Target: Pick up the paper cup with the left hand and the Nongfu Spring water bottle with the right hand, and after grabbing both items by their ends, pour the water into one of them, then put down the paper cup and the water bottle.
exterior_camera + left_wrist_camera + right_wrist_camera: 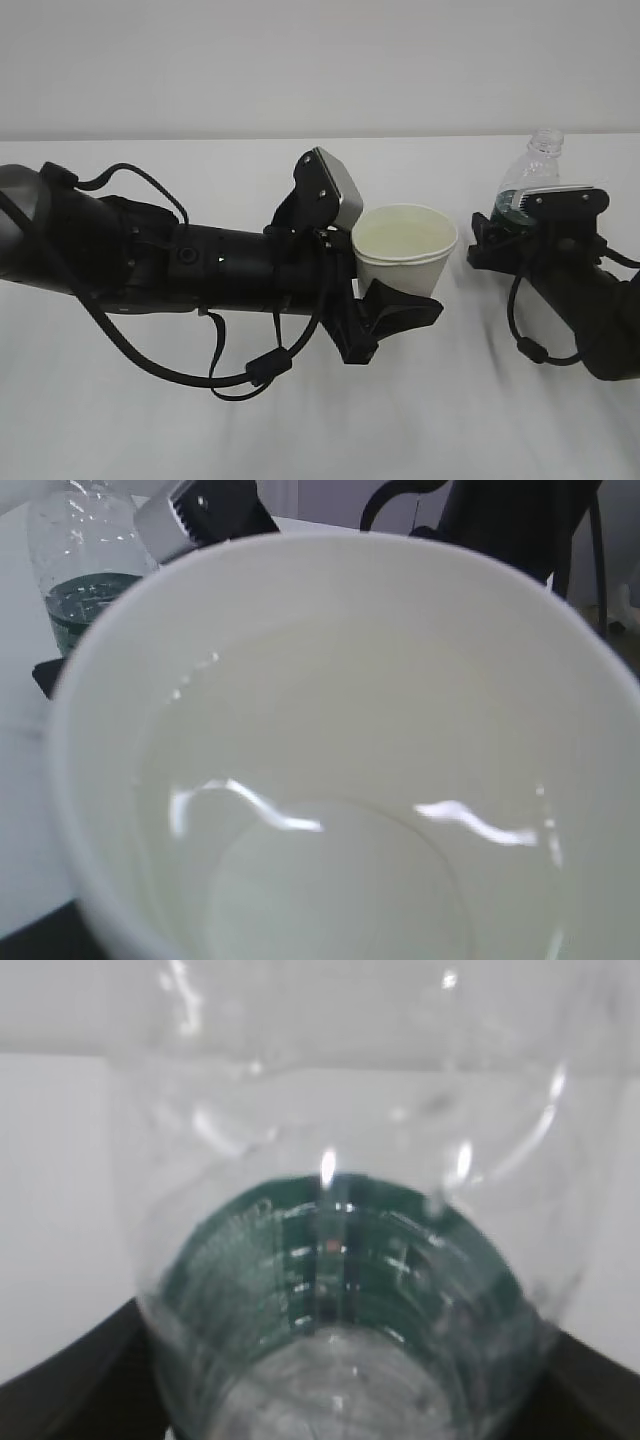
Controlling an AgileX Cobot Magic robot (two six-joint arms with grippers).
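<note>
- Paper cup (405, 247): upright, low over the white surface (300, 420), near mid-frame; whether its base touches down cannot be told. The left wrist view shows water (330, 870) inside, so the pour looks done.
- Left hand (385, 300): fingers (400, 312) closed around the cup's lower wall, gripping it.
- Nongfu Spring water bottle (530, 180): upright at the right, uncapped, green label showing, well apart from the cup; it looks mostly empty.
- Right hand (535, 225): set around the bottle's lower body. Whether its fingers grip or stand open cannot be told from these views.
- Risks, judged: a filled cup could slop or tip if released above the surface or brushed by a finger on retreat. The light bottle could topple if a finger drags its wall.
- Surroundings: loose black cables (240, 375) hang beneath the left arm. Nothing else stands between cup and bottle.
</note>
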